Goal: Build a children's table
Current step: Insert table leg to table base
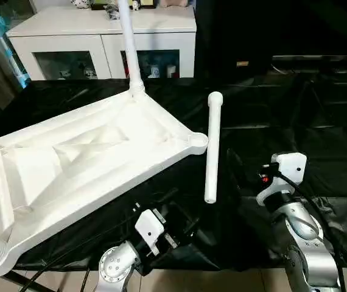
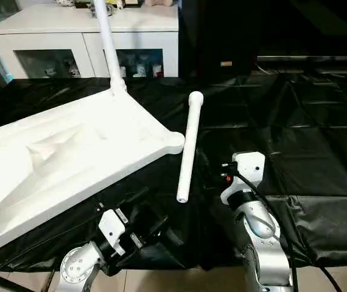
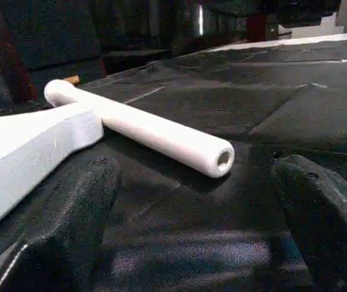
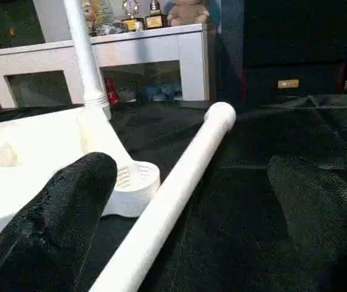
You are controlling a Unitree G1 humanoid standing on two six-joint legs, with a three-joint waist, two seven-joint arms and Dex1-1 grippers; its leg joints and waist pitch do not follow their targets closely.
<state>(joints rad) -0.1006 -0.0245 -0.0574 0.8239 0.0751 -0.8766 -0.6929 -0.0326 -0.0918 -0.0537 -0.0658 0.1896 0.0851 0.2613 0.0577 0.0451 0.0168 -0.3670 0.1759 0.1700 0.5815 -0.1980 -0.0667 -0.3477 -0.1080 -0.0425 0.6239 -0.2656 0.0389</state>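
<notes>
Cropping tabletop (image 1: 82, 164) left; upright leg (image 1: 128, 42) top cut off.

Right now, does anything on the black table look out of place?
One loose leg lies flat beside the upturned tabletop, next to an empty corner socket, while another leg already stands upright in its socket. Nothing looks damaged.

**Clearance around loose leg**

Right of the loose leg (image 1: 213, 146): bare black surface (image 1: 301, 115), open passage. Left: tabletop (image 1: 82, 158) blocks, its corner socket (image 1: 198, 141) just beside the leg. Upright leg (image 1: 129, 45) stands at the far corner. Leg's near end lies unobstructed ahead of the left hand.
</notes>
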